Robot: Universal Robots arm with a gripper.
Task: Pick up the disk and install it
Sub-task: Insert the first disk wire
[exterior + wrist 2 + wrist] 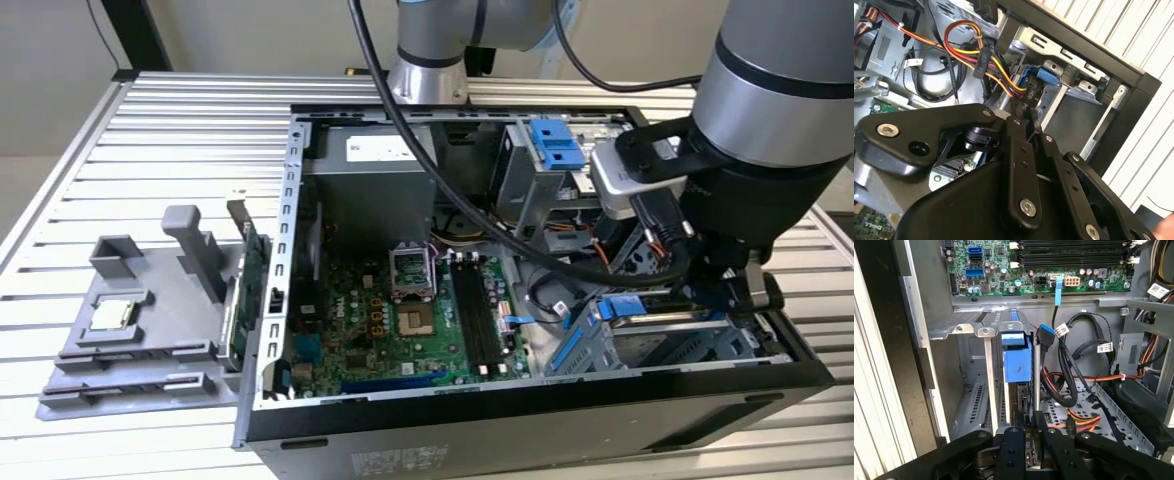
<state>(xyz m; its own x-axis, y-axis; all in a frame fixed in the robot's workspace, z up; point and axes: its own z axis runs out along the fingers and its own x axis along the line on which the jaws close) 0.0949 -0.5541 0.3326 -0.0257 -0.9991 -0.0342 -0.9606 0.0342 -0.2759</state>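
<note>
Your black two-fingered gripper point(1029, 429) has its jaws drawn nearly together, with only a narrow gap between them. In the first wrist view that gap is taken up by the near edge of the flat silver metal disk point(1018, 365) in its blue plastic rail frame, and the jaws look pinched on it. In the second wrist view the gripper point(1026, 120) narrows the same way, just short of the blue frame.

The work sits on a silver slatted metal table point(174, 130). On it lies a black computer case point(534, 445) with its side open, showing you the green motherboard point(400, 330). The grey robot arm point(774, 90) reaches down into the corner of the case at the exterior view's right. Just beside the case, at the exterior view's left, you have a grey plastic fixture point(160, 350) with a small square silver processor chip point(114, 315) resting on it.

The disk stands on edge inside a slot of the bare metal drive cage point(966, 330) in that corner of the case. Its blue frame wraps the edge and carries a few scuffs. A bundle of red, yellow and orange wires point(966, 50) runs close beside the cage.
</note>
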